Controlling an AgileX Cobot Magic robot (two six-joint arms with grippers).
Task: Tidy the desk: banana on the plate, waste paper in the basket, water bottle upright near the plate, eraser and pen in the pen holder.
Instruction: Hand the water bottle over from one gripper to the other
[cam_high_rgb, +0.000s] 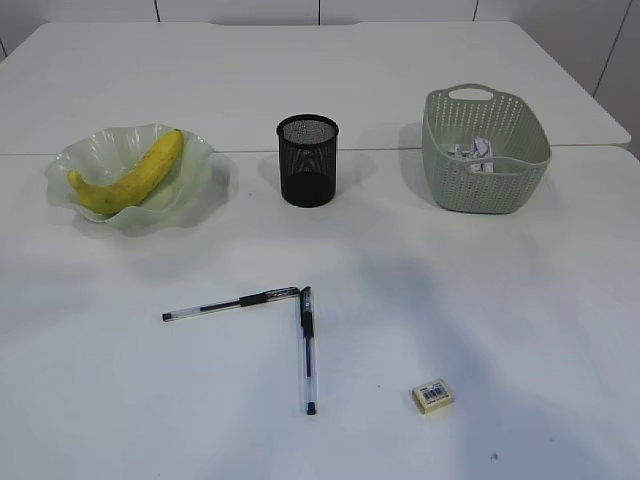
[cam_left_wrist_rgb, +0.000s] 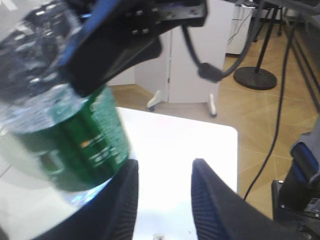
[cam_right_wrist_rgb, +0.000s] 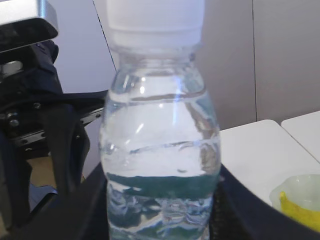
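Observation:
My right gripper (cam_right_wrist_rgb: 160, 215) is shut on the water bottle (cam_right_wrist_rgb: 157, 150), a clear bottle with a white cap and a green label, held upright in the air. In the left wrist view the water bottle (cam_left_wrist_rgb: 75, 145) sits just outside the left finger of my left gripper (cam_left_wrist_rgb: 165, 162), which is open with nothing between its jaws. Neither arm nor the bottle shows in the exterior view. The banana (cam_high_rgb: 135, 175) lies on the green plate (cam_high_rgb: 195, 160). Two pens (cam_high_rgb: 232, 303) (cam_high_rgb: 306, 350) and the eraser (cam_high_rgb: 433, 396) lie on the desk (cam_high_rgb: 500, 300). Crumpled paper (cam_high_rgb: 475, 153) lies in the basket (cam_high_rgb: 485, 180).
The black mesh pen holder (cam_high_rgb: 308, 160) stands between plate and basket. In the right wrist view the plate (cam_right_wrist_rgb: 295, 185) with the banana (cam_right_wrist_rgb: 300, 212) shows at the lower right, and the other arm (cam_right_wrist_rgb: 30, 125) is close on the left.

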